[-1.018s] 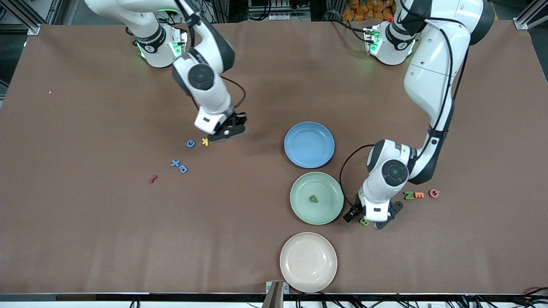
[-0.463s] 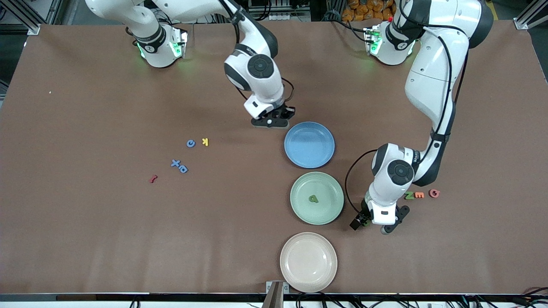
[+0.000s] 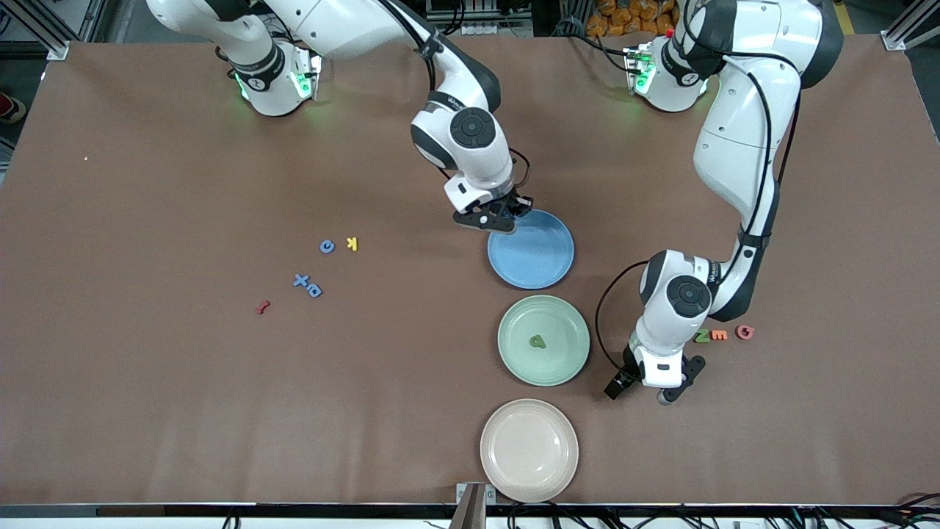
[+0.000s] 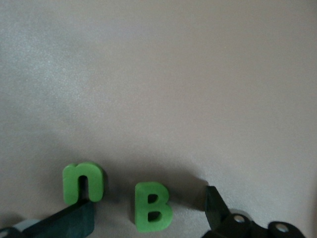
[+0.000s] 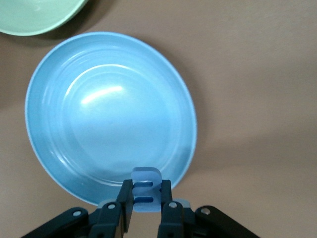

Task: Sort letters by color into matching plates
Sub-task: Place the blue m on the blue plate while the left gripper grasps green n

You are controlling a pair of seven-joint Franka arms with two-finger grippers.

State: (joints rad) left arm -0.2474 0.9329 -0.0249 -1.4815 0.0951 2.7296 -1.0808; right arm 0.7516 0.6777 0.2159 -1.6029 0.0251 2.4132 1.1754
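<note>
Robotics lab: two bench-mounted arms (image 3: 742,147) on brown-covered table (image 3: 147,382), aluminium framing (image 3: 44,29) at 11 o'clock, cabling seen along the 6 o'clock edge.

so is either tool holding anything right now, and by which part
The right tool is shut on a blue letter, pinching its lower end, over the blue plate's rim. The left tool is open, holding nothing, straddling the green B.
</note>
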